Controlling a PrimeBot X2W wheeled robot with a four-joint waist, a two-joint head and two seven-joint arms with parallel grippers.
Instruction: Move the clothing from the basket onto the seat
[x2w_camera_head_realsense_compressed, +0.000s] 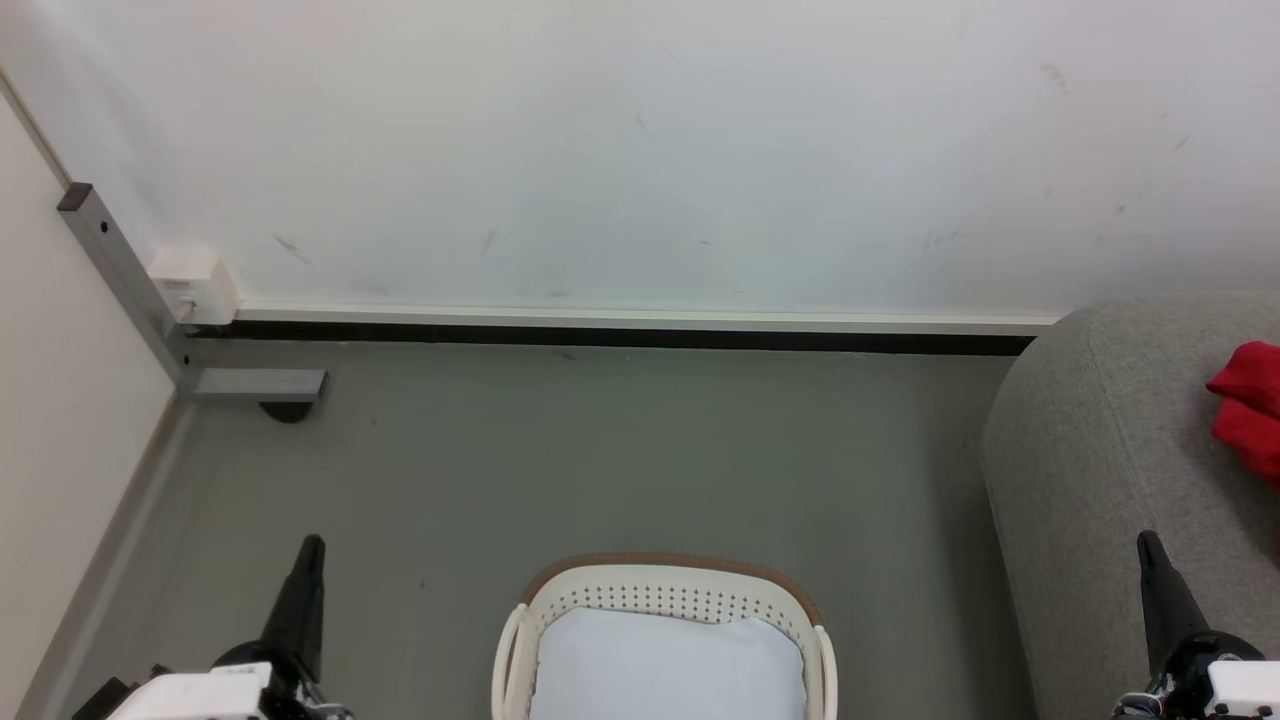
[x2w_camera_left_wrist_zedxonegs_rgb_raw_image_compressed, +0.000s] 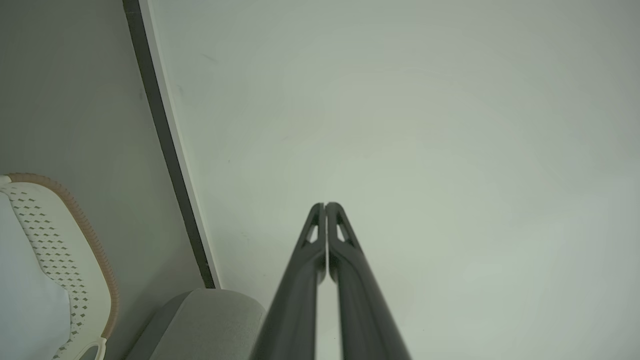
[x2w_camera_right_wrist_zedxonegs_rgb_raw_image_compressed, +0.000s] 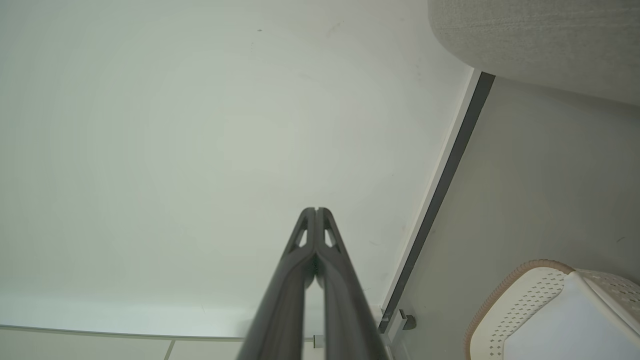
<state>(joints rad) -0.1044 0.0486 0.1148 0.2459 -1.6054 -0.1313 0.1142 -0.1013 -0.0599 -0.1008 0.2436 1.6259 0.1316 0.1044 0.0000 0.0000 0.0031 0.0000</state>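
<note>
Grey floor (x2w_camera_head_realsense_compressed: 600, 450): basket (x2w_camera_head_realsense_compressed: 665, 598) shows only a pad (x2w_camera_head_realsense_compressed: 665, 665), clothing (x2w_camera_head_realsense_compressed: 1250, 405) on seat (x2w_camera_head_realsense_compressed: 1100, 450) right of it, left gripper (x2w_camera_head_realsense_compressed: 313, 545) and right gripper (x2w_camera_head_realsense_compressed: 1148, 545) clenched empty, so it looks done, nothing left to lift.

The head view looks down on the basket (x2w_camera_head_realsense_compressed: 668, 598) and seat (x2w_camera_head_realsense_compressed: 1100, 450); both wrist views face the wall (x2w_camera_left_wrist_zedxonegs_rgb_raw_image_compressed: 425, 125), catching both.
</note>
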